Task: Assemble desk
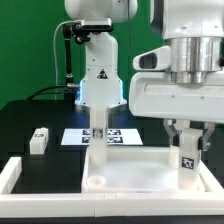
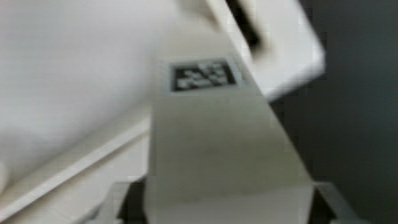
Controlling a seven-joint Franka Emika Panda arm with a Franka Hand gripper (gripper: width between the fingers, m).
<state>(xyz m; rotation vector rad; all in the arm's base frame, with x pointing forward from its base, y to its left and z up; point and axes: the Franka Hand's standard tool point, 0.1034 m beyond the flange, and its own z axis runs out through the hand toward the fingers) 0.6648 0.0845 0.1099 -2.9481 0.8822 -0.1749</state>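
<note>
1. Exterior view: I see the gripper low at the view's right, over the desk top, fingers either side of an upright leg.
2. They clamp it now.
3. Another leg stands at the top's far edge; a third lies on the black table, left.
4. Marker board behind.
5. Wrist view: tagged leg between the fingers, top beside.

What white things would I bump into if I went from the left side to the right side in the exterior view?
Small loose leg on the black table → standing leg on the desk top → leg between the gripper's fingers.
</note>
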